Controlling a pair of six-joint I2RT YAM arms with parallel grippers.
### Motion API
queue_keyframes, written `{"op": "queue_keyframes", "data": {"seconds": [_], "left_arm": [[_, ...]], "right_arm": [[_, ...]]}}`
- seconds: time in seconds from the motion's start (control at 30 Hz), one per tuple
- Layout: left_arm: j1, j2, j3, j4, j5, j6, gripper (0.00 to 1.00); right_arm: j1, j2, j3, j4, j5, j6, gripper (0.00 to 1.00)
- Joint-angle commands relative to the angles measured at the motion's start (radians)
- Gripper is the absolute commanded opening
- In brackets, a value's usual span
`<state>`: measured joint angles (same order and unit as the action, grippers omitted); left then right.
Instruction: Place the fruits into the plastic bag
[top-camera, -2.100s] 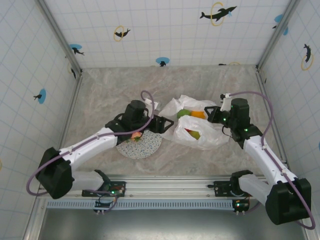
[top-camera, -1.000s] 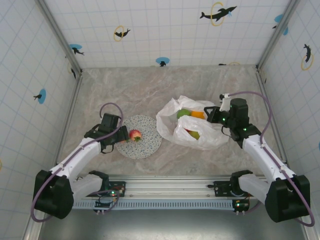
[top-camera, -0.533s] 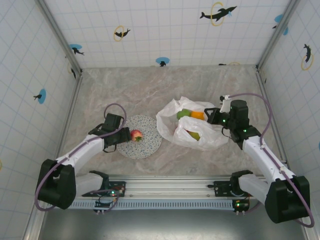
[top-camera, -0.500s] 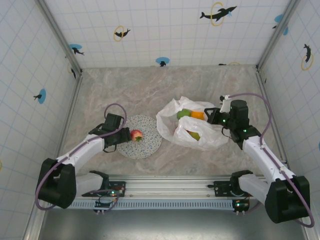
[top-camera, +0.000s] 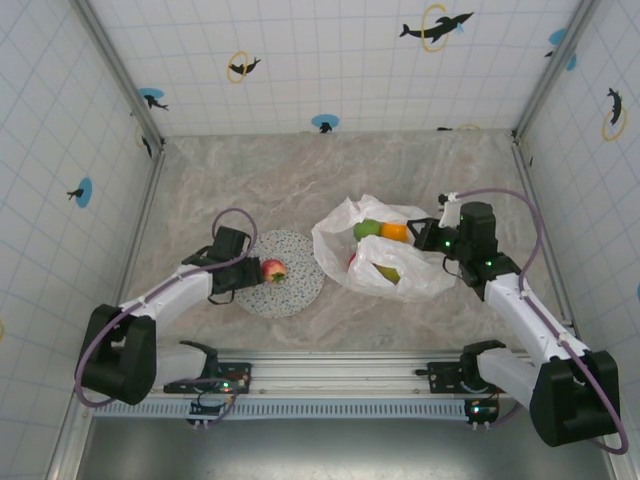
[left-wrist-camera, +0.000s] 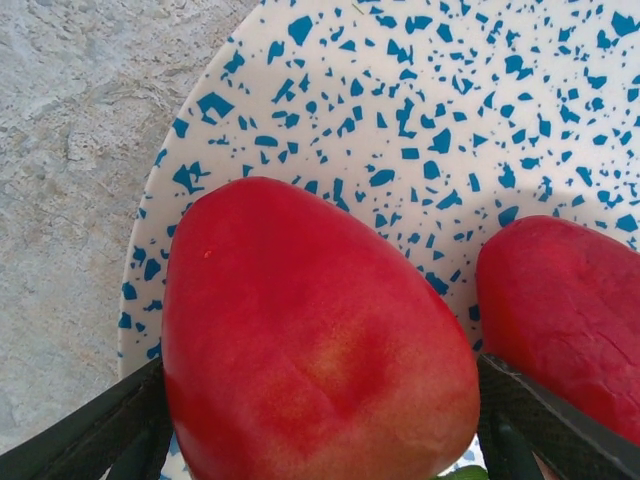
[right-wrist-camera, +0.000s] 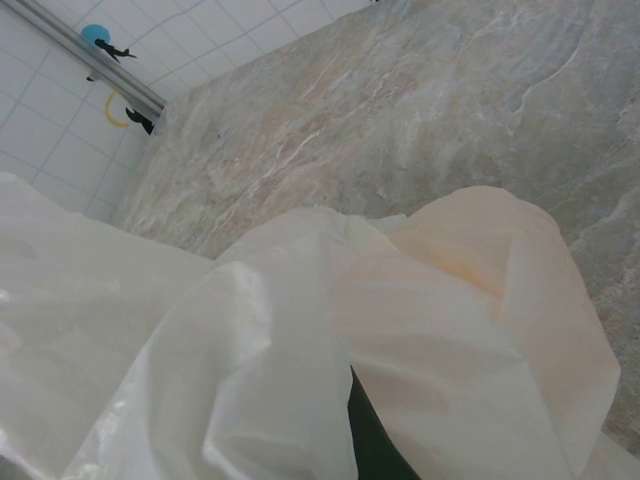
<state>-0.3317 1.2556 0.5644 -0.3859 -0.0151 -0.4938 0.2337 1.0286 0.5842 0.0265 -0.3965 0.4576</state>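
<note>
Marble-look table (top-camera: 250, 170), my two arms reach in from the near edge. The plastic bag (top-camera: 415, 280) lies right of centre, white, wrinkled, its mouth facing up. In it: a green fruit (top-camera: 366, 229) with an orange fruit (top-camera: 394, 231) touching it on the right, and a yellow fruit (top-camera: 386, 270) nearer me; other fruits in the bag I cannot make out. The speckled plate (top-camera: 300, 292) sits just left of the bag, not touching it as far as I can tell.

My right gripper (top-camera: 428, 237) is at the bag's right rim, pressed together and pinching the film, and the right wrist view has bunched white plastic right up against the camera.

My left gripper (top-camera: 254, 272) is low at the plate's left side, spread, with its fingers (left-wrist-camera: 90, 430) either side of a red apple (left-wrist-camera: 310, 340) that rests on the plate. I cannot tell if the pads press it. A second red fruit (left-wrist-camera: 570, 310) lies just beside the apple, also on the plate.
</note>
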Motion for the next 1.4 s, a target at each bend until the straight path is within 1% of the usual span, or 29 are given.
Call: {"op": "queue_keyframes", "data": {"seconds": [0.0, 0.23, 0.47, 0.67, 0.77, 0.83, 0.9, 0.97, 1.07, 1.13, 1.2, 1.27, 1.37], "left_arm": [[0.005, 0.029, 0.023, -0.016, -0.013, 0.024, 0.76], [0.006, 0.082, 0.06, -0.028, -0.035, 0.041, 0.72], [0.005, 0.066, 0.059, -0.025, -0.055, 0.04, 0.62], [0.005, -0.014, 0.044, -0.006, -0.072, 0.03, 0.56], [0.001, -0.096, 0.037, 0.002, -0.065, 0.026, 0.55], [-0.017, -0.168, 0.049, -0.004, -0.054, 0.025, 0.54], [-0.054, -0.232, 0.08, -0.008, -0.01, 0.029, 0.54], [-0.113, -0.282, 0.118, 0.008, 0.057, 0.024, 0.54], [-0.23, -0.315, 0.156, 0.087, 0.191, 0.014, 0.54], [-0.327, -0.288, 0.186, 0.143, 0.253, 0.004, 0.54], [-0.429, -0.234, 0.227, 0.171, 0.264, 0.019, 0.54], [-0.509, -0.161, 0.271, 0.191, 0.249, 0.05, 0.55], [-0.572, -0.033, 0.337, 0.2, 0.216, 0.084, 0.54]], "right_arm": [[-0.007, -0.012, -0.024, 0.034, -0.018, 0.0, 0.0], [-0.024, -0.035, -0.037, 0.02, -0.024, -0.008, 0.0], [-0.03, -0.045, -0.043, 0.02, -0.031, -0.003, 0.0], [-0.032, -0.048, -0.041, 0.015, -0.033, -0.004, 0.0], [-0.032, -0.046, -0.034, 0.015, -0.034, -0.002, 0.0], [-0.031, -0.048, -0.031, 0.012, -0.033, 0.002, 0.0], [-0.031, -0.052, -0.031, 0.011, -0.033, 0.005, 0.0], [-0.03, -0.056, -0.035, 0.015, -0.032, 0.011, 0.0], [-0.031, -0.052, -0.03, 0.017, -0.031, 0.017, 0.0], [-0.027, -0.05, -0.025, 0.022, -0.031, 0.021, 0.0], [-0.026, -0.046, -0.02, 0.026, -0.03, 0.024, 0.0], [-0.023, -0.039, -0.013, 0.03, -0.03, 0.027, 0.0], [-0.016, -0.032, -0.009, 0.032, -0.032, 0.033, 0.0]]}}
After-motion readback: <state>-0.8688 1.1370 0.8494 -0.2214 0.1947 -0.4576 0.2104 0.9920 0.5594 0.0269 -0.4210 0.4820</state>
